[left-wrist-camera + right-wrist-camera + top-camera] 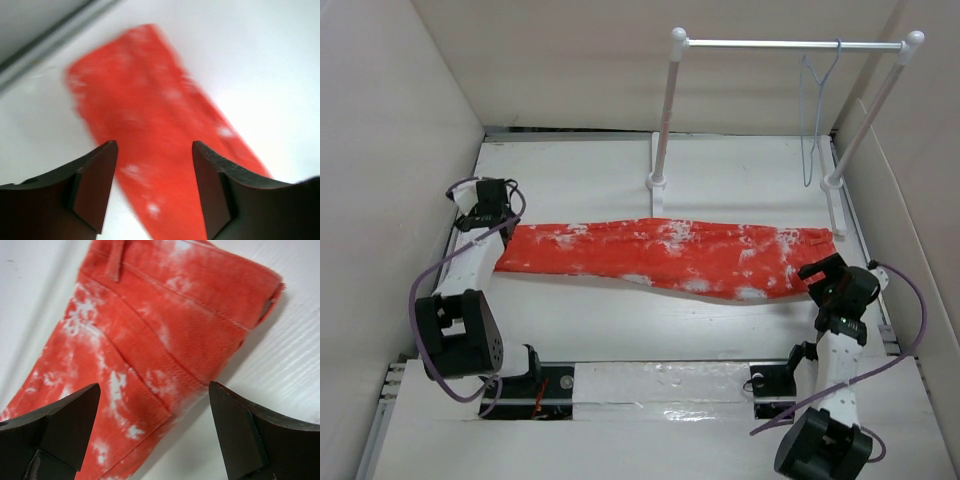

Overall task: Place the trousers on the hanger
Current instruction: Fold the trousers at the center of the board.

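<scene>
The orange-red trousers (670, 255) with white blotches lie flat and stretched out lengthwise across the middle of the table. My left gripper (503, 232) stands open just over their left leg end; in the left wrist view, the blurred fabric (150, 110) lies below and between the open gripper (155, 150). My right gripper (817, 275) is open at the waist end. The right wrist view shows the waistband (165, 325), a belt loop and a small grey button (267, 307) beyond the spread gripper (155, 390). The pale wire hanger (812, 120) hangs from the rail at the back right.
A white two-post rail stand (790, 44) rises at the back of the table, its feet (657, 185) just behind the trousers. White walls close in on the left, back and right. A metal strip runs along the table's far edge (570, 133).
</scene>
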